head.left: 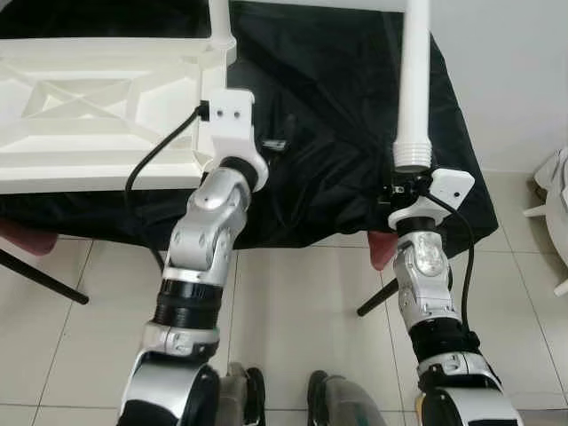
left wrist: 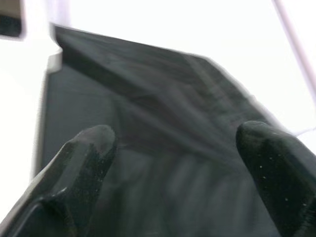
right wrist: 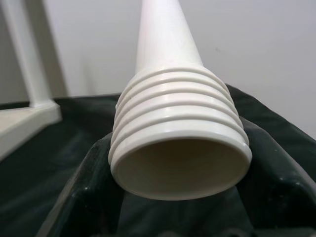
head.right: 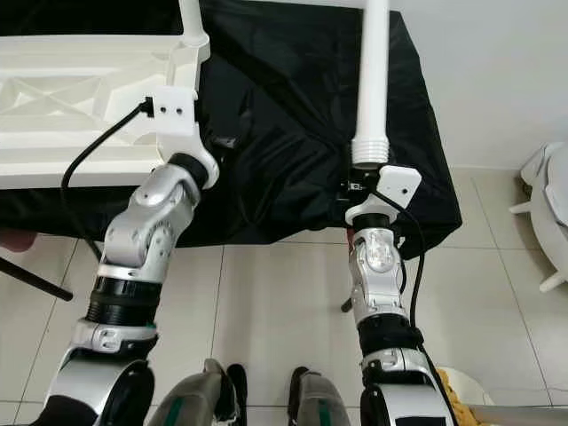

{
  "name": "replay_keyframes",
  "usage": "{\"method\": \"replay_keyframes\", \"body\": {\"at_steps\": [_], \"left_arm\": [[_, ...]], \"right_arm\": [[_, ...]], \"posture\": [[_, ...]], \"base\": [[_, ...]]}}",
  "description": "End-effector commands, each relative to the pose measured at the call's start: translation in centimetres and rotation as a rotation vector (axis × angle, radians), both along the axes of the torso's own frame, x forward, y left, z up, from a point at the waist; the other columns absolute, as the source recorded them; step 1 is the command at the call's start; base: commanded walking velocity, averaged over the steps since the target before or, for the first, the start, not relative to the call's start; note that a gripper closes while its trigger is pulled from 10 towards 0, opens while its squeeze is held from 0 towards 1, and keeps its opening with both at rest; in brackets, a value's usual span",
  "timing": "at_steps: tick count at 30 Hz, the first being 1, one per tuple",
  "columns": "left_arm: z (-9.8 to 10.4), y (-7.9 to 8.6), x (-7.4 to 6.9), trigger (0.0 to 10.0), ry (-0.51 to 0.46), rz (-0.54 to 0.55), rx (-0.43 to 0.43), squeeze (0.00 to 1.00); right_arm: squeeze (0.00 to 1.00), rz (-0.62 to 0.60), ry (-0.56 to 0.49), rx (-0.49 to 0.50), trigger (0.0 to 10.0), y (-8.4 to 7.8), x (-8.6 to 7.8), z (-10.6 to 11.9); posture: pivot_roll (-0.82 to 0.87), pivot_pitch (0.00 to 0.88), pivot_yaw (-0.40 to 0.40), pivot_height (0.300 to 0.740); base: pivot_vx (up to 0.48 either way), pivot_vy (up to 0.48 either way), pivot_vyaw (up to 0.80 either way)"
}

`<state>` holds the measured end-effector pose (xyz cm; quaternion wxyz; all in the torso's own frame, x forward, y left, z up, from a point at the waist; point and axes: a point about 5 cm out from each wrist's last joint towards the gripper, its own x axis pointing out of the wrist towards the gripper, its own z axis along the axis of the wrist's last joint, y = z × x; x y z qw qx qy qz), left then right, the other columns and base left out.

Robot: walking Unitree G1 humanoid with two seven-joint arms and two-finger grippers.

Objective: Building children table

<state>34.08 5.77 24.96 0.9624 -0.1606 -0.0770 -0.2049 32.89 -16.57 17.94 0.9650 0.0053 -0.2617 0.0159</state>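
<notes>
White plastic: I see the upturned table top [head.left: 98, 111] lying on a black cloth [head.left: 337, 133], ribbed underside up, with one leg [head.left: 222, 22] already standing in its far right corner socket.
Left gripper [left wrist: 173, 148]: its jaws stand wide apart with nothing between them; past the fingertips [left wrist: 91, 143] I make out only the dark cloth (blurred), and the white top sits off to one side of the jaws.
Right gripper [right wrist: 177, 197]: its jaws are clamped on the loose table leg [head.left: 414, 89], just behind its threaded end [right wrist: 177, 133].
Loose leg: it runs straight on from the jaws, out over the cloth, well apart from the top (the hollow, ridged mouth faces my wrist camera).
Floor [head.left: 293, 302]: pale tiles below the cloth's hanging edge.
</notes>
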Motion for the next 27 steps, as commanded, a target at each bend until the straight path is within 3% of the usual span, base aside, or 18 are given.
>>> {"method": "replay_keyframes", "body": {"at_steps": [1,6,7,8,9,15,18,22,27], "left_arm": [[0.1,-1.1,-0.5,10.0,-0.042,-0.240,-0.021,1.00],[0.5,-1.4,-0.5,10.0,-0.005,-0.321,-0.077,1.00],[0.9,-1.8,-0.7,10.0,0.007,-0.405,-0.112,1.00],[1.3,-2.3,-0.9,10.0,0.009,-0.482,-0.136,0.00],[1.3,-2.3,-0.9,10.0,0.009,-0.482,-0.136,0.00],[2.8,-3.3,-1.8,10.0,0.022,-0.724,-0.248,0.00],[3.0,-3.3,-2.0,10.0,0.025,-0.754,-0.256,0.00],[4.0,-3.4,-3.0,10.0,-0.004,-0.885,-0.274,0.00],[4.5,-3.4,-3.1,10.0,0.000,-0.921,-0.285,0.00]], "right_arm": [[0.00,0.023,-0.058,-0.015,10.0,0.2,-0.4,0.8],[0.00,0.065,-0.076,-0.050,10.0,0.7,-0.5,1.3],[0.00,0.101,-0.085,-0.071,10.0,1.1,-0.6,1.5],[0.00,0.135,-0.087,-0.092,10.0,1.4,-0.7,1.6],[0.00,0.135,-0.087,-0.092,10.0,1.4,-0.7,1.6],[0.00,0.277,-0.046,-0.144,10.0,3.1,-1.5,0.6],[0.00,0.300,-0.039,-0.153,10.0,3.4,-1.7,0.4],[0.00,0.370,-0.011,-0.165,10.0,4.4,-2.2,-0.3],[0.00,0.412,-0.014,-0.187,10.0,5.0,-2.5,-0.3]], "posture": [[-0.01,0.059,0.037,0.740],[-0.01,0.051,0.034,0.740],[-0.01,0.048,0.033,0.740],[-0.01,0.046,0.031,0.740],[-0.01,0.046,0.031,0.740],[-0.01,0.045,0.026,0.740],[-0.01,0.045,0.026,0.740],[-0.01,0.048,0.028,0.740],[-0.01,0.053,0.031,0.740]], "base": [[0.000,0.000,0.00],[0.000,0.000,0.00],[0.000,0.000,0.00],[0.000,0.000,0.00],[0.000,0.000,0.00],[0.000,0.000,0.00],[0.000,0.000,0.00],[0.000,0.000,0.00],[0.000,0.000,0.00]]}}
